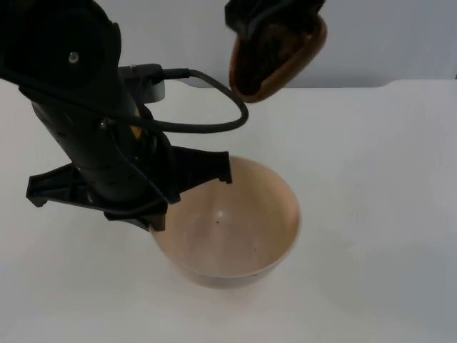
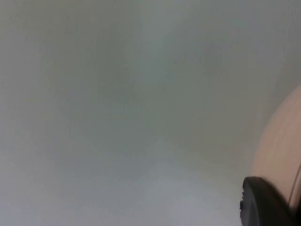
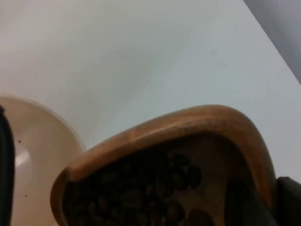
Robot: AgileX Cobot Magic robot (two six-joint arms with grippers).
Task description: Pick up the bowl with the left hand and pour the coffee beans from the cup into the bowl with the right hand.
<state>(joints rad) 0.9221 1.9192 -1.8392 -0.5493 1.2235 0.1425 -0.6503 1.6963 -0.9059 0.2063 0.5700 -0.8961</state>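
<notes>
Left gripper (image 1: 161, 204) has its jaws clamped on the bowl (image 1: 235, 229) rim, bowl raised above the worktop (image 1: 371, 214). Right gripper (image 1: 275, 18) jaws grasp the tilted cup (image 1: 278, 61) of coffee beans (image 3: 150, 188), up behind the bowl. Best: bring the lip over bowl centre, tip slowly, keep bowl level.

Smooth brown wooden cup (image 3: 197, 127); glossy beige bowl (image 1: 250, 229); matt white table (image 1: 371, 179).
</notes>
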